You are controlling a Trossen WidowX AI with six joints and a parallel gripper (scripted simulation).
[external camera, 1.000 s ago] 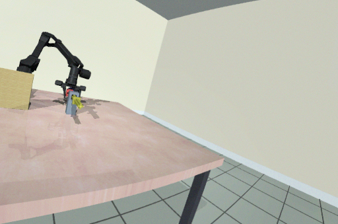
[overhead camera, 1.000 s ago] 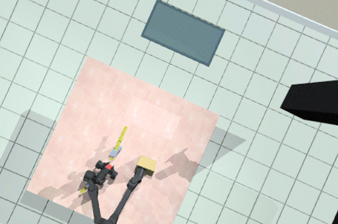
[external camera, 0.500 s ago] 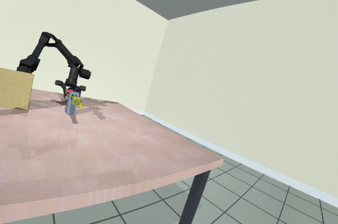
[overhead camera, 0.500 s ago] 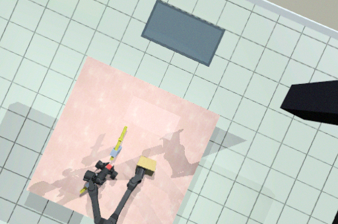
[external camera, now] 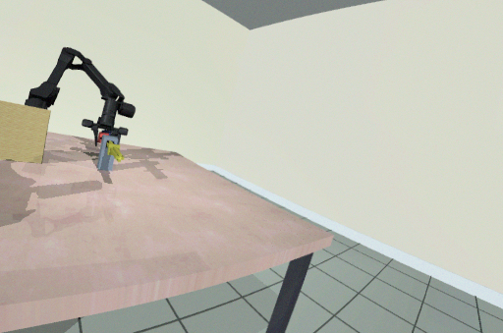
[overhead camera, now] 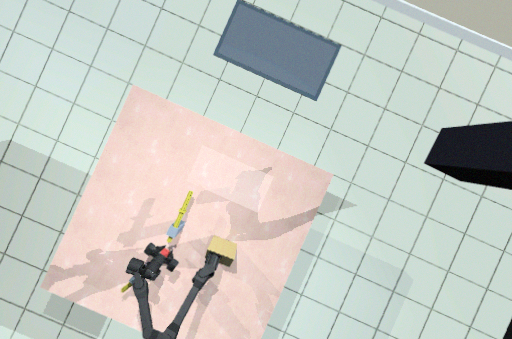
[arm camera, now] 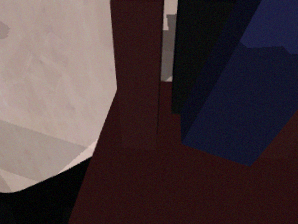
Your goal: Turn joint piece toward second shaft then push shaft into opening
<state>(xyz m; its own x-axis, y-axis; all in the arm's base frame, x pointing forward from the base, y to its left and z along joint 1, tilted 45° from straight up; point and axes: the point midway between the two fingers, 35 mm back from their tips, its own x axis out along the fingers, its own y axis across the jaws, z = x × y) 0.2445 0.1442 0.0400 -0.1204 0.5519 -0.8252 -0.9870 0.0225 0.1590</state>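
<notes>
A yellow shaft with a collar [overhead camera: 185,207] [external camera: 116,151] runs through a blue-grey block [overhead camera: 175,230] [external camera: 106,159]; its near end lies close to the red joint piece [overhead camera: 165,252] [external camera: 102,138]. A short yellow shaft end [overhead camera: 126,287] sticks out at the lower left, where a second block is mostly hidden by the arm. My gripper [overhead camera: 162,255] [external camera: 104,138] is shut on the joint piece. In the wrist view the dark red joint piece [arm camera: 135,190] fills the lower middle, with a dark blue part [arm camera: 240,105] at its right. Its opening and its exact alignment cannot be made out.
A tan box [overhead camera: 222,250] [external camera: 22,133] stands beside the arm's base. The pink table top [overhead camera: 150,135] [external camera: 196,221] carries the blocks and the arm. A blue-grey rectangle [overhead camera: 277,50] lies beyond the table, and a black object [overhead camera: 470,152] shows at the right.
</notes>
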